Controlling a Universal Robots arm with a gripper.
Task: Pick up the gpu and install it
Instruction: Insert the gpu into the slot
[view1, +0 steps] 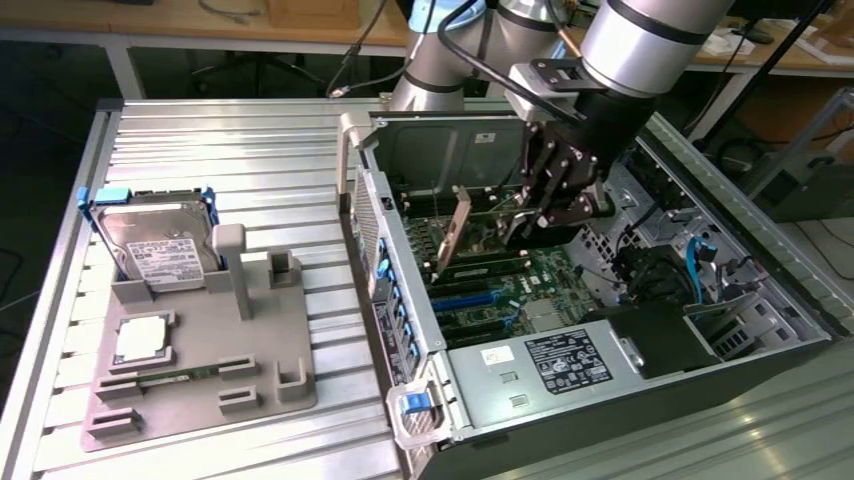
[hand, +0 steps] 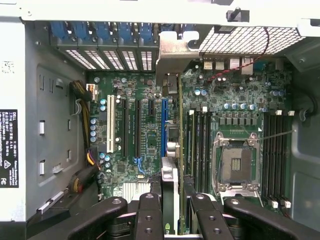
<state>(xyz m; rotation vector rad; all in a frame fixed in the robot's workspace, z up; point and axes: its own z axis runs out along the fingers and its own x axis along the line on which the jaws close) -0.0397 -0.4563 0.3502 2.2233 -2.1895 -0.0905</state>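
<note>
While inside the case (view1: 747, 330), the gripper (hand: 172, 200) seemingly clamps the upright gpu (hand: 177, 125) edge-on.

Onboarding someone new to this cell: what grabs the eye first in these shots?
The open computer case on the exterior view's right, with the end effector reaching inside, shut on the gpu held on edge above the motherboard. On the exterior view's left, a grey fixture tray holds a hard drive standing in a blue frame.
</note>
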